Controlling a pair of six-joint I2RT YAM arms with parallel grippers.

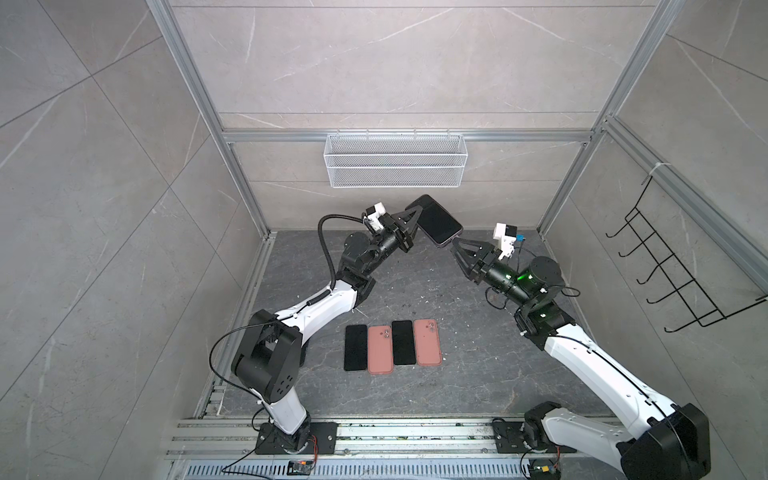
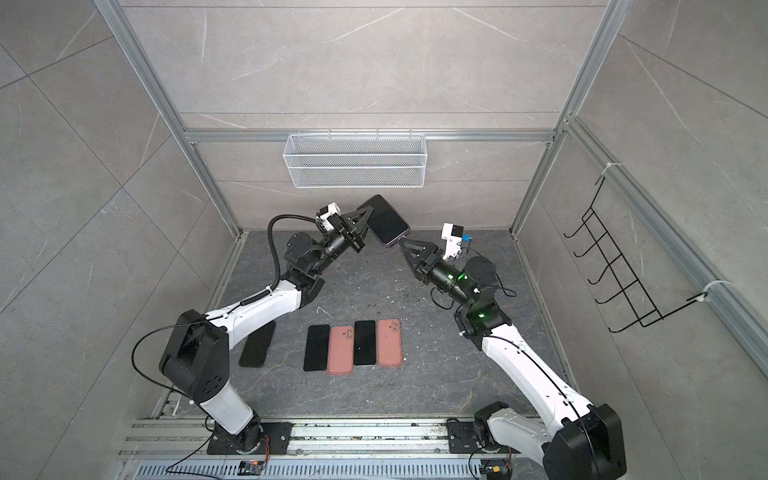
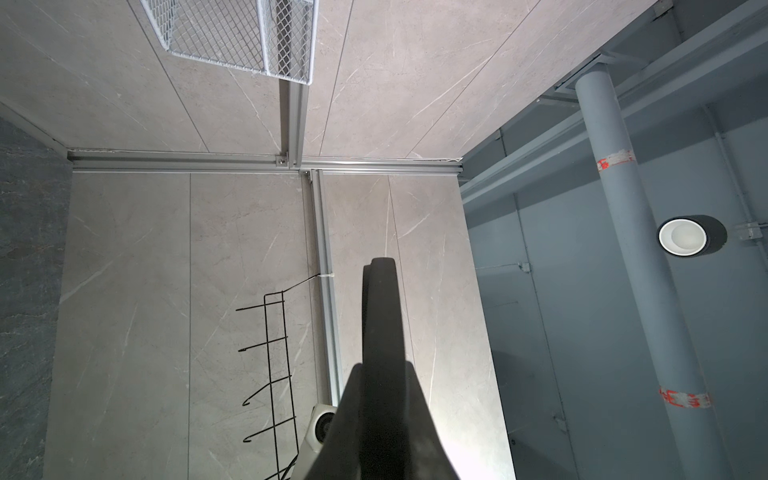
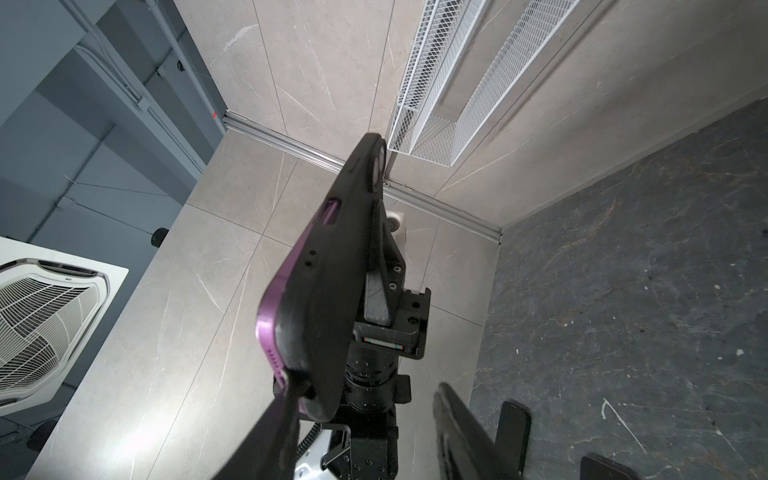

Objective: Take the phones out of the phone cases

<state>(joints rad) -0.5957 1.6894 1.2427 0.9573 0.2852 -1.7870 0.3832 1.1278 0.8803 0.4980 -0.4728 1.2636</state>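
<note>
1. Nearest the lens: black elbow housing [image 1: 665,440] of the right arm, beside the aluminium rail [image 1: 415,432] along the desk's near edge.
2. Over the middle of the desk's far edge, left gripper [image 1: 419,212] clenched on the upper end of the phone case [image 4: 332,257], holding it tilted in the air.
3. Inside that black case, the phone [image 1: 440,222], screen facing the top views. Purple rim bared along one side and at the lower corner in the right wrist view.
4. Just beside its lower end, right gripper [image 1: 456,242] with jaws apart, grasping nothing. One fingertip [image 4: 282,409] touching the phone's lower end, the other finger well clear.
5. Lying flat in a row towards the desk's near edge: two black slabs [image 1: 355,347] and two pink slabs [image 1: 379,349], alternating, pink ones camera side up.
6. Nearer the near left corner, a third black slab [image 2: 257,345], partly under the left arm, seen in the right wrist view too.
7. Desk [image 1: 457,374]: dark grey stone pattern, flecked with pale crumbs.
8. Around it: pale marble-look wall panels in an aluminium frame. One white mesh basket [image 1: 395,160] on the back wall, one black wire hook rack [image 1: 681,266] on the right wall.
</note>
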